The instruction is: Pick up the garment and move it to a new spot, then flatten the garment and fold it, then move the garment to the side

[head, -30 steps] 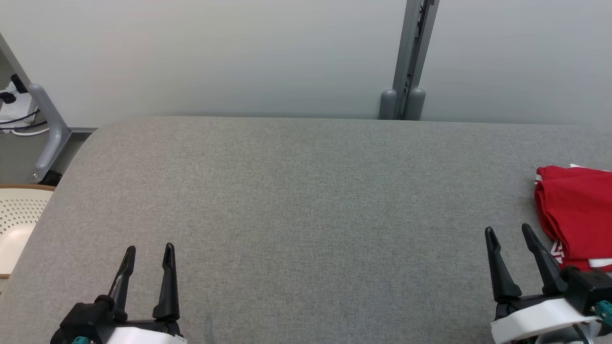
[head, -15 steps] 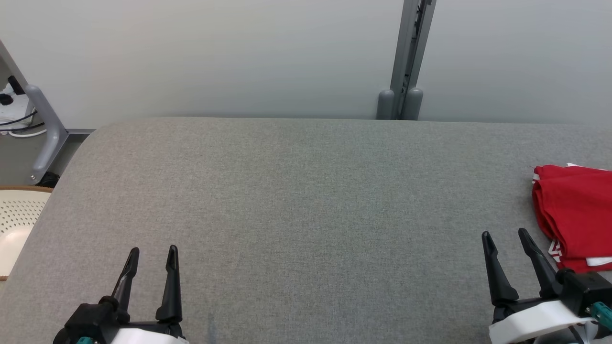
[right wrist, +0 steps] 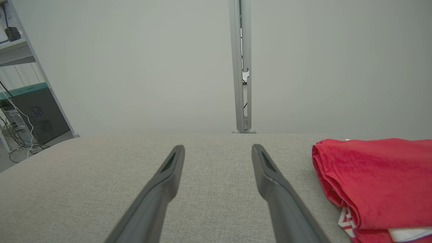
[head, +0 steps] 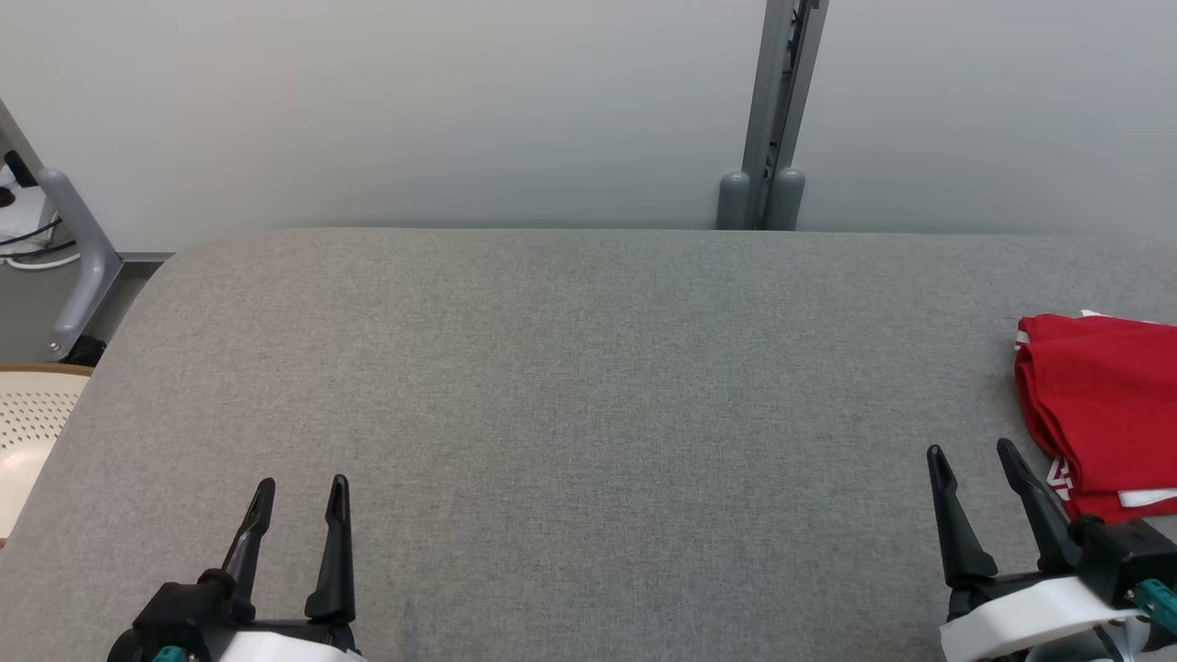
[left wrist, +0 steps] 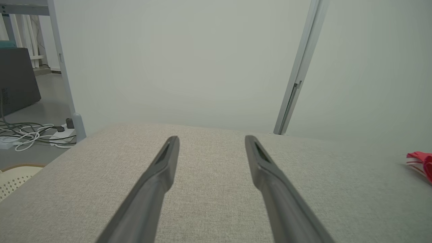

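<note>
Judging progress from the layout, we place the task at or near its end. The garment (head: 1099, 405), red with white trim, lies on the grey counter (head: 588, 368) at its far right side, partly cut off by the edge of the head view. It sits as a compact stack of layers with a rounded folded edge facing the middle of the counter, neither spread out nor crumpled. We read this as a garment already flattened, folded and set to the side.

The left gripper (head: 302, 482) hovers over the near left part of the counter, well apart from the garment. Its fingers (left wrist: 158, 175) stand spread and released, with bare fabric surface between them. The right gripper (head: 970, 448) hovers over the near right part, just beside the garment's near left corner but not touching it. Its fingers (right wrist: 270, 182) are likewise spread and grasp nothing; in the right wrist view the garment lies to the right of them, clear of both.

Steps we count as done: pick-up, relocation, flattening, folding, moving aside. Steps left: none that we can identify. We cannot check the part of the garment beyond the view's edge, so the neatness of the fold on that side is unconfirmed.
</note>
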Controlling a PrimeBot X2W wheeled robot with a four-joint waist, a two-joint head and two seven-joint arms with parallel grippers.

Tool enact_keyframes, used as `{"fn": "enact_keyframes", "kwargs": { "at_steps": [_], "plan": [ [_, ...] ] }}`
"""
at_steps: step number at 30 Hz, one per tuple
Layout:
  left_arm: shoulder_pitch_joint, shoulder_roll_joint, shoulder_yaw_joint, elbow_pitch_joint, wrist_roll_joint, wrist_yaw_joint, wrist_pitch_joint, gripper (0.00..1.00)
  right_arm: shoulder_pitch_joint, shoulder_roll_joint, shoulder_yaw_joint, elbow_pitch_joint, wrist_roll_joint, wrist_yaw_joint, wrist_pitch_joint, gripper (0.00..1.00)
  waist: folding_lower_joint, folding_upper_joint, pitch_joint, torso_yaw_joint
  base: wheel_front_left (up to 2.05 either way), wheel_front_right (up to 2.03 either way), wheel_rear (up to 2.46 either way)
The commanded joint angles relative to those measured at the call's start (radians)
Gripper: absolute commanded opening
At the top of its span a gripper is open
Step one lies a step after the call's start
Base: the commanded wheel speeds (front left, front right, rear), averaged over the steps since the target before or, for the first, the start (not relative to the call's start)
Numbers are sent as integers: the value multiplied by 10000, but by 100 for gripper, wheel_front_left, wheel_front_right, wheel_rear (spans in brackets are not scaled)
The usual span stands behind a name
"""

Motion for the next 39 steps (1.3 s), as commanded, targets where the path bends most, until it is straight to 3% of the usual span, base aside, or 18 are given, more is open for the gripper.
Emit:
{"fn": "enact_keyframes", "kwargs": {
  "at_steps": [1, 7, 8, 12, 39],
  "plan": [
    [-110, 22, 12, 16, 73, -54, -11, 100, -87, -45, -38, 17, -26, 5, -21, 100, 0, -1, -4, -10, 0, 0, 0],
    [-157, 15, -17, 114, 25, -118, -11, 100, -110, -2, -7, 22, -57, 3, -21, 100, 0, -1, -5, -55, 0, 0, 0],
    [-53, -8, -22, 113, 13, -93, 1, 0, -5, 20, 13, 0, -21, 0, 0, 0, 0, -1, -6, -57, 0, 0, 0],
    [105, -86, -20, 445, -126, -93, 50, 0, 189, 128, 46, 264, 89, 0, 58, 0, 0, -1, -6, -65, 0, 0, 0],
    [-547, -55, 375, 551, -4692, -277, 1296, 0, -148, 327, -578, 155, 4583, 1, 1303, 0, 0, -1, 35, -181, 0, 0, 0]
  ]
}}
